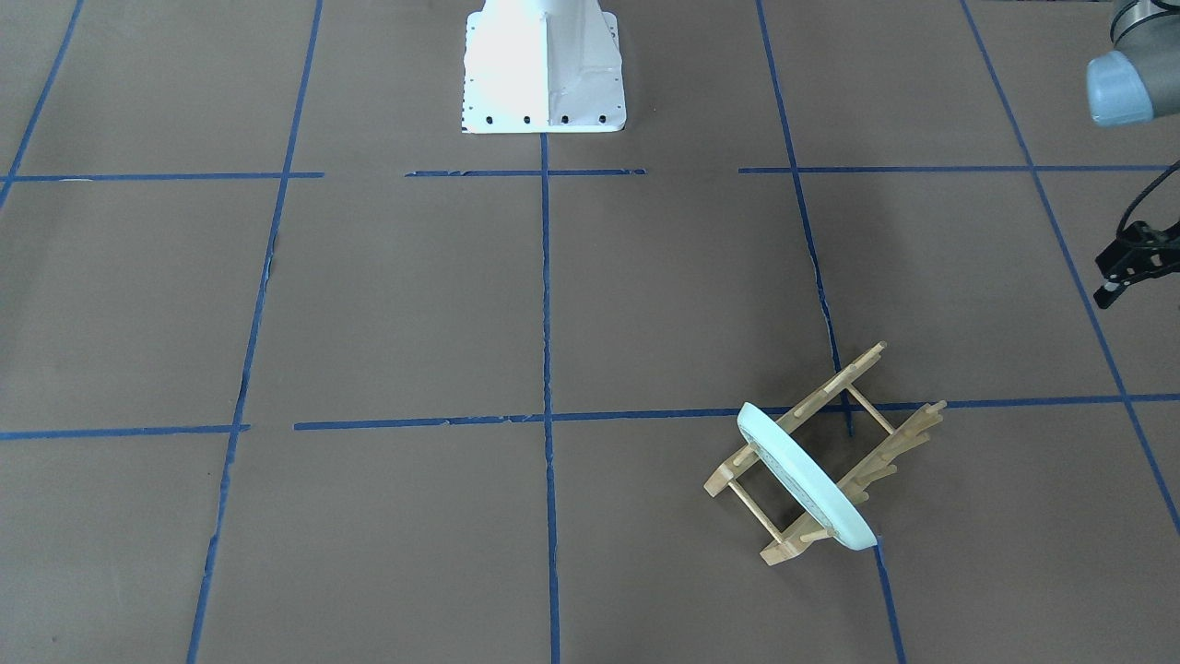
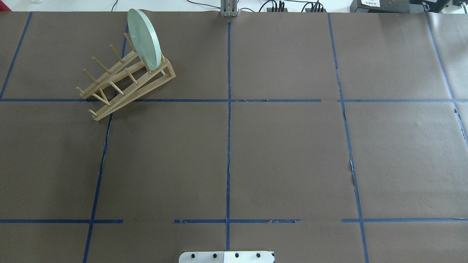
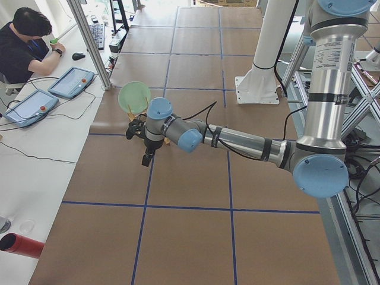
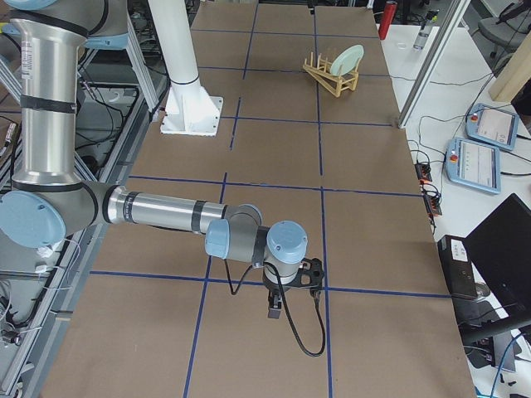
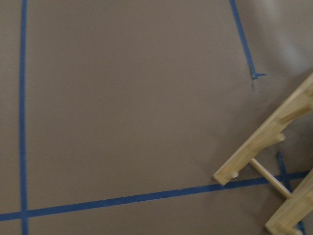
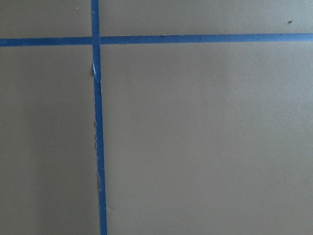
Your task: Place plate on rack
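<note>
On the left of the tabletop (image 2: 285, 146), the plate (image 1: 807, 480) stands on edge in the end slot of the rack (image 1: 908, 435), with the left fingers (image 1: 1111, 288) near and clear of it and the right fingers (image 4: 275, 310) well apart, both pairs wide open.

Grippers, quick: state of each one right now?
Left gripper: open, holding nothing; the round pale mint-green plate stands in the light wooden dish rack.
Right gripper: open, holding nothing; it shows only in the exterior right view.
</note>
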